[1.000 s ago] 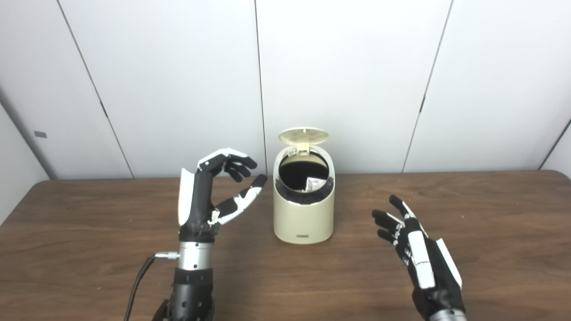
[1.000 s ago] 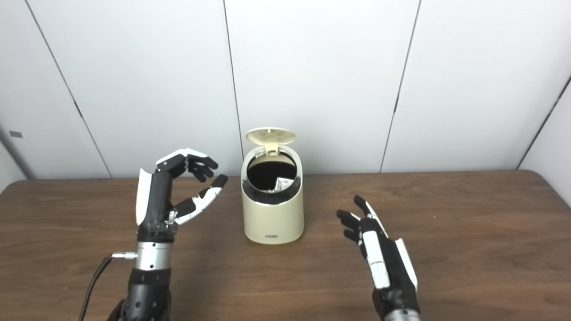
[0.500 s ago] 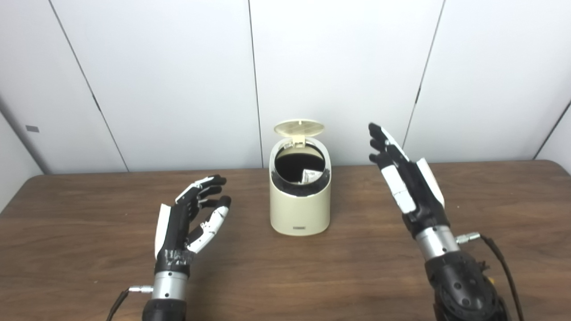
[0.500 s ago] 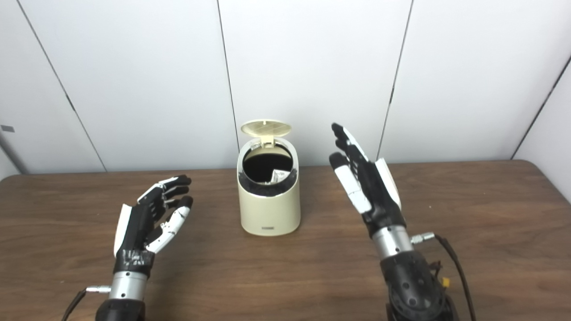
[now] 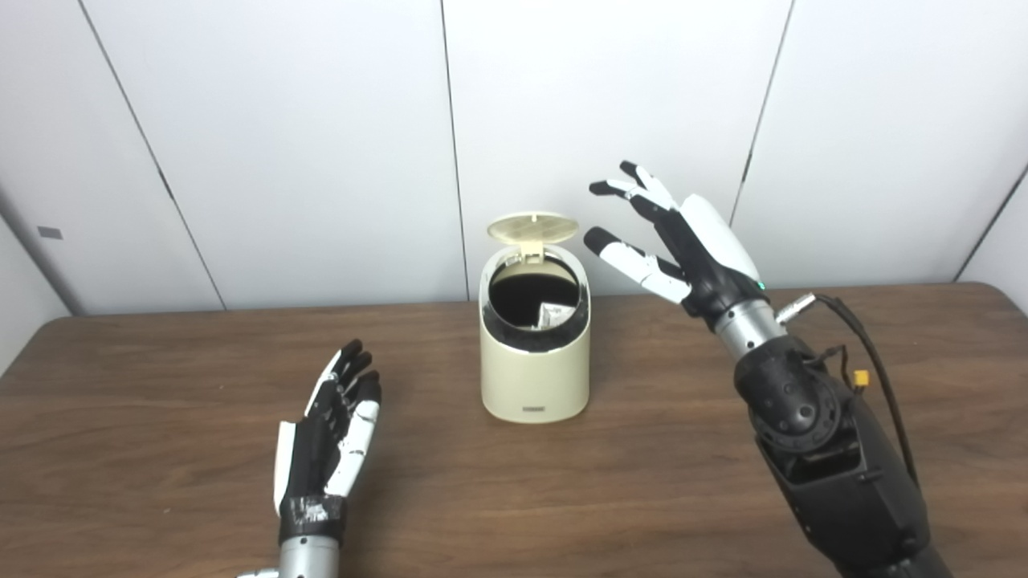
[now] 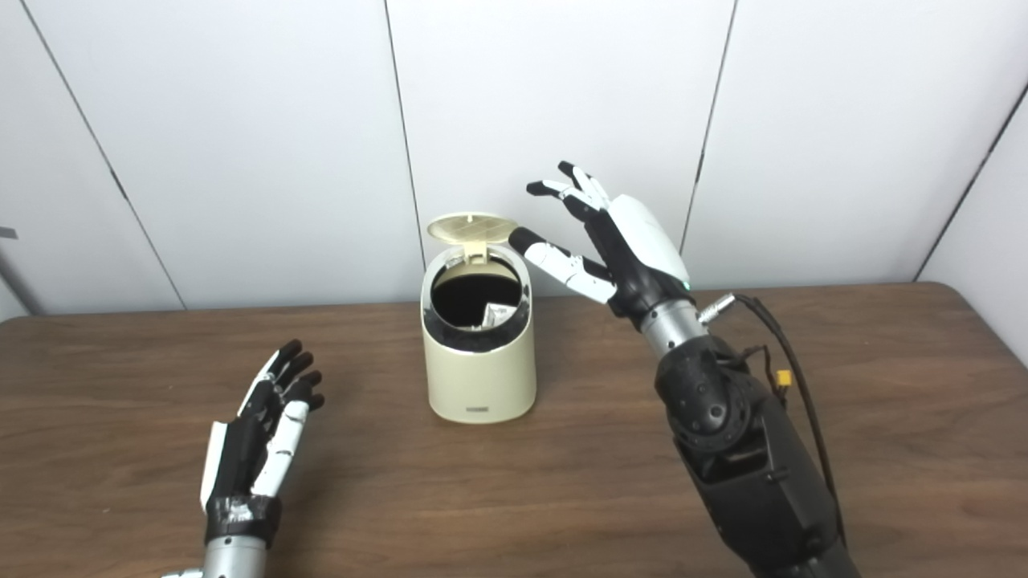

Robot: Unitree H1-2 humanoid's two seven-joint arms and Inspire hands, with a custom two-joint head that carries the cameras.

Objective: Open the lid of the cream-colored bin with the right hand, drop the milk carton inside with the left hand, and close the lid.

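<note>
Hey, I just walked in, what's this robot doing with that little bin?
The cream-colored bin stands on the table with its lid flipped up, and a milk carton already shows inside. The right robot hand, open and holding nothing, is raised beside the lid, apparently about to push it shut. The left robot hand is open and low over the table, away from the bin. Closing the lid is what remains.

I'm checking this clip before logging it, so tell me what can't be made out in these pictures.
- Milk carton: only a pale corner shows in both views; the bin wall and dark interior hide the rest.
- Bin's front label: too small to read.
- Right hand and lid: contact unclear in the right eye view.
- Left hand: forearm cut off by the bottom edge.
</note>
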